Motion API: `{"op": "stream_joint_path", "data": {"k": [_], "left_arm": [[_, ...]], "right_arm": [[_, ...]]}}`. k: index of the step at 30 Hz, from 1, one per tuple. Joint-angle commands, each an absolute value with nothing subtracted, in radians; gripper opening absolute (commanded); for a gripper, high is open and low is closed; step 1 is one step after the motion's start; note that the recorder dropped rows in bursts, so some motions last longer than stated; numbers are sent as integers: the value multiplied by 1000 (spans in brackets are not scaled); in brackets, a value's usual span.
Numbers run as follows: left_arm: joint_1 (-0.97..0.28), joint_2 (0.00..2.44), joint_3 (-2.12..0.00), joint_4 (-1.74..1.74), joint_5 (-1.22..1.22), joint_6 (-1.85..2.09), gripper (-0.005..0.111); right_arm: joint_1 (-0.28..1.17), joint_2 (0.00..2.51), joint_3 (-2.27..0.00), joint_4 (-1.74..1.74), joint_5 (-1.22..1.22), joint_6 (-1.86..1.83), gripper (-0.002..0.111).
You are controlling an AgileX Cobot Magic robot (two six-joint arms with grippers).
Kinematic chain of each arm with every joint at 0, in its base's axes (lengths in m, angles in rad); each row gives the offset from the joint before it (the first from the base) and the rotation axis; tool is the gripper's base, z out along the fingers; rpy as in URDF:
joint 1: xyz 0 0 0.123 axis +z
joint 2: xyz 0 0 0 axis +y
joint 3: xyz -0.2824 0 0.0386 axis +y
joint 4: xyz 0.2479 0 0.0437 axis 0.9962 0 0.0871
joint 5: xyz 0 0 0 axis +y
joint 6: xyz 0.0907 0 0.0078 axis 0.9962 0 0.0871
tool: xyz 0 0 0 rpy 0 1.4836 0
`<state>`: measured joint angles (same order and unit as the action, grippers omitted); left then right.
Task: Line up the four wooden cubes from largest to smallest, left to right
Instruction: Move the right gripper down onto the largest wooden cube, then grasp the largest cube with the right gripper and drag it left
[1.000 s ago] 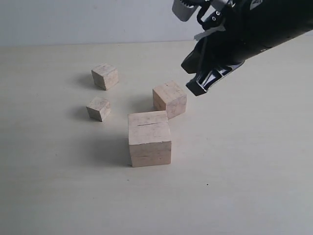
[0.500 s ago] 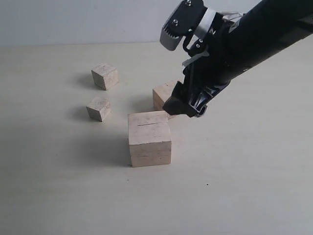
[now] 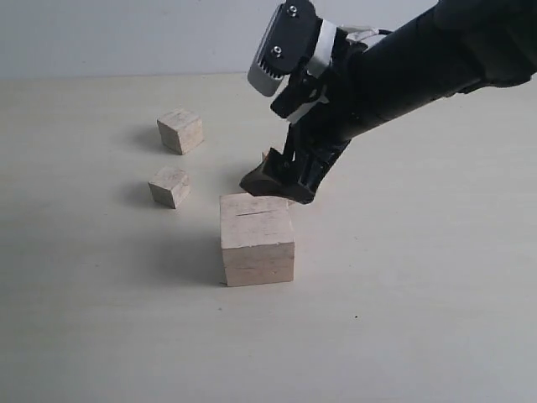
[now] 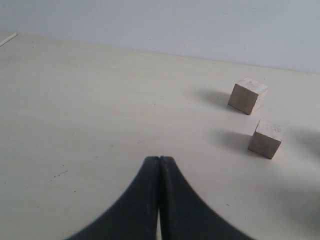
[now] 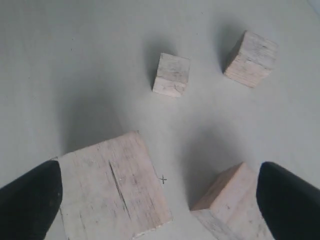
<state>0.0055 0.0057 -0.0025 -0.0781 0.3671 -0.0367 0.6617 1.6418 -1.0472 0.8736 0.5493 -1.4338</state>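
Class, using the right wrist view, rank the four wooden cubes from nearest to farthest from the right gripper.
1-2. Largest cube, at one side of the open right gripper, and second-largest cube, at the other side: too close to call.
3. Smallest cube, farther out toward the left.
4. Third-largest cube, back left, farthest.

no readable txt, no labels, brands, nos. or signs legible in any view

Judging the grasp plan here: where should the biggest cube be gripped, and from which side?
Probably from above, across the two open side faces of the biggest cube: it sits flat, top bare; the neighbouring cube crowds its rear corner.
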Motion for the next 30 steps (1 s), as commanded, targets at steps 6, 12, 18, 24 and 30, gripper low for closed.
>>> {"op": "stream_joint_path", "data": {"k": [6,12,18,24,30], "left_arm": [[-1,0,0,-89,356,-35,0],[-1,0,0,-89,356,-35,0],[-1,0,0,-89,356,-35,0],[-1,0,0,-89,356,-35,0],[-1,0,0,-89,356,-35,0]], "right_arm": [[664,1756,-1054,1091,683,-1800,100],[664,1796,-1054,1148,711,-1945,96],[664,1841,-1054,1147,704,-1997,94],[664,1883,-1054,1151,678,-2046,94],[664,1944,-1054,1147,606,-2077,94]]}}
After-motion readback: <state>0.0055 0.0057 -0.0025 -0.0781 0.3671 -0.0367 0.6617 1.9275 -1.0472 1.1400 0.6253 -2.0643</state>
